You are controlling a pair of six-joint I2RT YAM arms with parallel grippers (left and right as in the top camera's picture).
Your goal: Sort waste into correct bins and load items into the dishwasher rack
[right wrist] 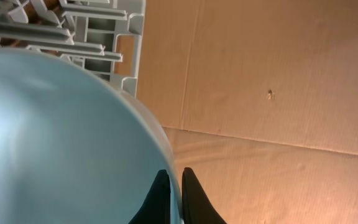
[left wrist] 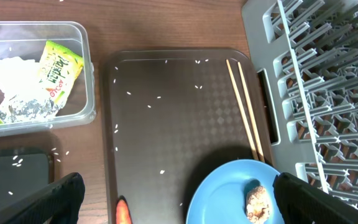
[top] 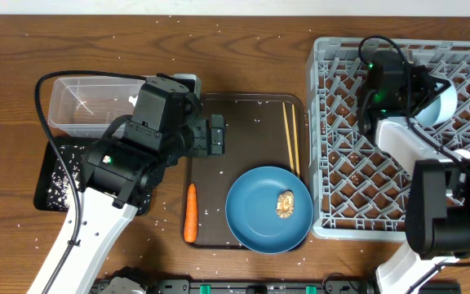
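Pale-blue bowl (right wrist: 55,137) held over the rack (top: 349,147).
I see my right gripper (right wrist: 174,177) pinching the pale-blue bowl by its rim inside the rack; my left gripper (left wrist: 179,194) hangs wide open above the brown tray (left wrist: 166,124).

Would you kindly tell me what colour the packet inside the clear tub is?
Yellow-green packet, clearest in the left wrist view.
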